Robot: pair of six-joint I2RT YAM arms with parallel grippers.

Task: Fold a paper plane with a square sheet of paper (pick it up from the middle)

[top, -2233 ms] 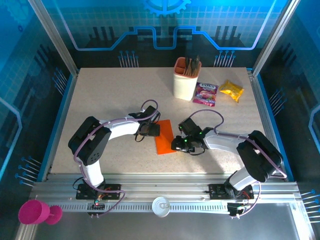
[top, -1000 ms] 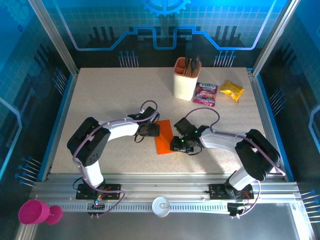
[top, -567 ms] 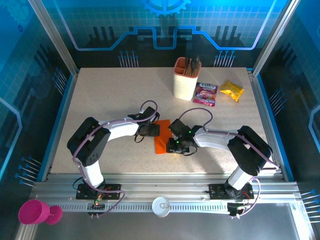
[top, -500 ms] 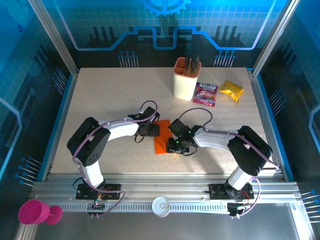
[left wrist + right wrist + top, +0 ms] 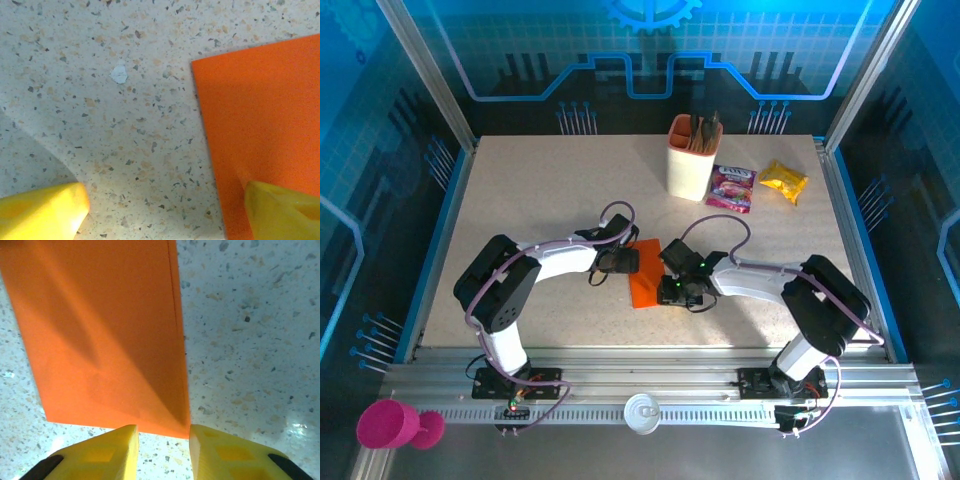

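Note:
The square sheet of paper (image 5: 643,285) lies flat on the speckled table between my two grippers, bright orange and creased into a narrower oblong. My left gripper (image 5: 628,260) sits low at its upper left edge. In the left wrist view that gripper (image 5: 165,212) is open wide, with one yellow fingertip (image 5: 280,210) over the paper (image 5: 265,110) and the other over bare table. My right gripper (image 5: 668,292) is at the sheet's right side. In the right wrist view its jaws (image 5: 162,440) stand a narrow gap apart at the near corner of the paper (image 5: 105,330), with table showing between them.
A peach holder cup (image 5: 690,160) with utensils stands at the back of the table. A purple snack packet (image 5: 732,187) and a yellow one (image 5: 783,181) lie to its right. A pink cup (image 5: 385,425) sits off the table at the near left.
My right gripper has slid a little left onto the paper's right edge and its jaws have narrowed slightly. The left arm has stayed still.

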